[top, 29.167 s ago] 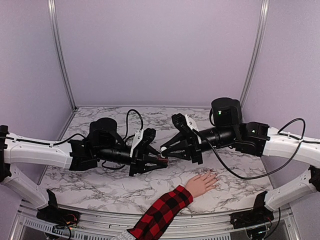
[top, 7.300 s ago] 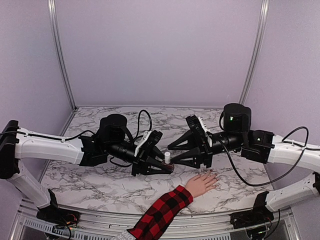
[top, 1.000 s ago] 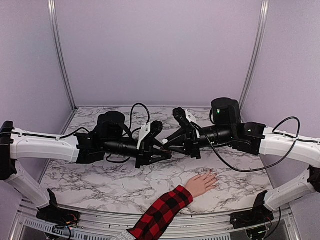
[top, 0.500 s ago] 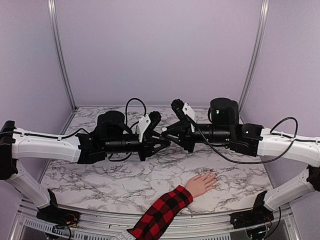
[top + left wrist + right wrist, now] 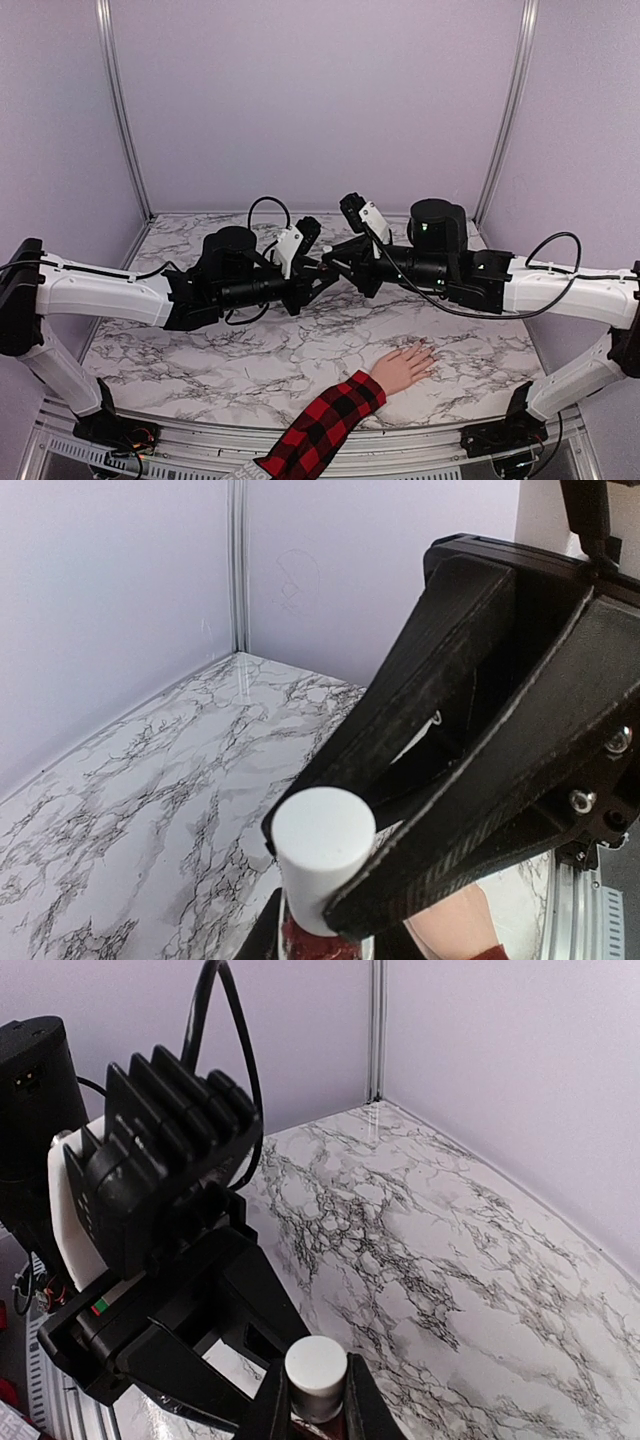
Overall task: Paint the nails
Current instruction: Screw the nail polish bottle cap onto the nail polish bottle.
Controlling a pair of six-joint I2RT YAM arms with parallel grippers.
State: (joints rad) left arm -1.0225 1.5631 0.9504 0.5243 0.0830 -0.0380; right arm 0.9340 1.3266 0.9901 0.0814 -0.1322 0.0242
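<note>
My left arm (image 5: pixel 110 292) reaches in low from the left, forearm nearly level, wrist raised above the table (image 5: pixel 250 365). My left jaws are clenched on the bottle (image 5: pixel 316 944), gripping its dark-red body from below. The cap (image 5: pixel 322 852) is seated on the bottle and tilts up toward my left wrist camera. My right jaws meet it from the opposite side and are clenched across the cap, one finger (image 5: pixel 470 810) on each flank. Both sets of jaws join above mid-table.

The hand (image 5: pixel 403 367) lies flat on the table, below the jaws, toward my bases and right of centre, well apart from the bottle. Its long axis runs from the sleeve (image 5: pixel 322 424) at the near edge up and rightward to the fingertips. The nails (image 5: pixel 429 351) sit at those ends and are too small to make out singly. My right arm (image 5: pixel 560 290) is stretched level from the right, elbow high. Judgement: the cap must come off first.
</note>
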